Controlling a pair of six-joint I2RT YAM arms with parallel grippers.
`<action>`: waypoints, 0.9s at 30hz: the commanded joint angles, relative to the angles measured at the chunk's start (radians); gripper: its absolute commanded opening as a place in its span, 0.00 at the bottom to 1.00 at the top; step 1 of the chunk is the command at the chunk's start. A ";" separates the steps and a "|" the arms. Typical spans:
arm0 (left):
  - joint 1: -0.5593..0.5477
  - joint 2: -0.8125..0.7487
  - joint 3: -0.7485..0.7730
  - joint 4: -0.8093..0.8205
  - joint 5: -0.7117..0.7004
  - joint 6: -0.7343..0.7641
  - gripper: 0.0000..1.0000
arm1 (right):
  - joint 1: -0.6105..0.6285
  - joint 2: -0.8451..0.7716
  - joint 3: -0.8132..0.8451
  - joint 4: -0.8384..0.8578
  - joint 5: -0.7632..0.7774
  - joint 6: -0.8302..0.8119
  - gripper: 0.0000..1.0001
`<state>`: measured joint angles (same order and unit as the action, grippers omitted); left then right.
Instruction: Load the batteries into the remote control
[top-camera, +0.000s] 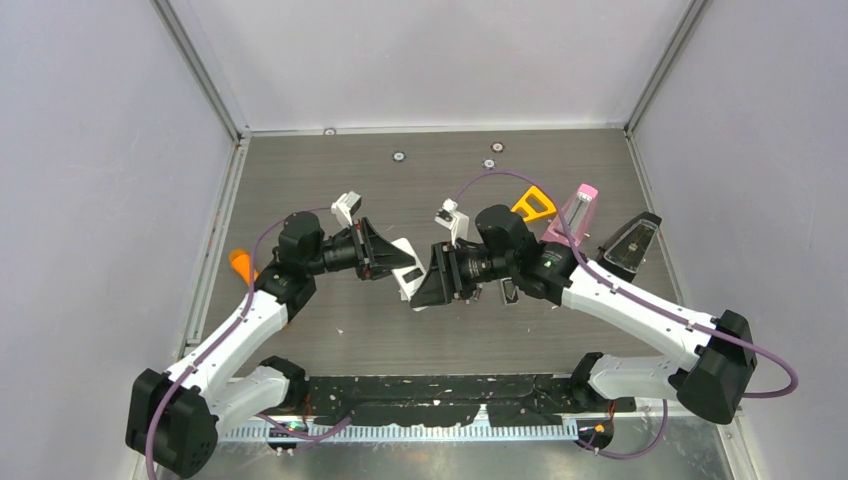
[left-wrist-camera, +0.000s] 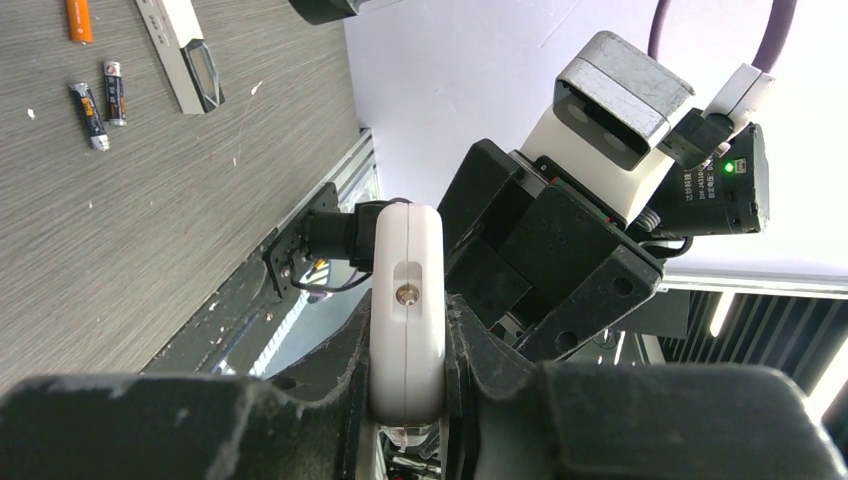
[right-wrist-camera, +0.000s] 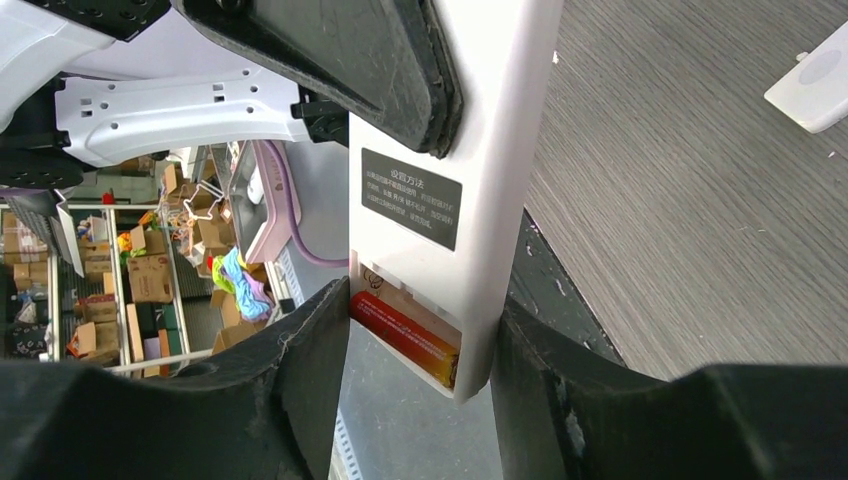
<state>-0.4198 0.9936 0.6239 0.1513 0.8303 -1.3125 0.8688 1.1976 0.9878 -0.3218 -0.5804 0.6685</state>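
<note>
Left gripper (left-wrist-camera: 408, 352) clamps white remote (left-wrist-camera: 405, 250) holding orange battery (right-wrist-camera: 405, 338).

Black rectangular label (right-wrist-camera: 411, 197) on back of white plastic remote control (right-wrist-camera: 500, 100): heading plus several lines of small white Chinese characters, too fine to read. Black motor housing (left-wrist-camera: 735, 180), left wrist view: white Chinese print beside green light (left-wrist-camera: 729, 167), illegible. Small dark cylindrical batteries (left-wrist-camera: 114, 92) on table: printed wrappers, unreadable
</note>
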 joint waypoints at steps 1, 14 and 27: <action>-0.004 -0.018 0.023 0.061 0.031 -0.053 0.00 | 0.006 -0.037 -0.006 0.096 -0.027 0.012 0.41; -0.004 -0.020 0.005 0.151 0.046 -0.097 0.00 | 0.006 -0.084 -0.028 0.141 -0.027 0.061 0.82; -0.004 -0.036 -0.032 0.272 0.042 -0.141 0.00 | 0.004 -0.146 -0.112 0.288 -0.014 0.182 0.65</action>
<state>-0.4198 0.9817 0.6018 0.3077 0.8505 -1.4189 0.8692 1.0981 0.8783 -0.1238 -0.5968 0.8150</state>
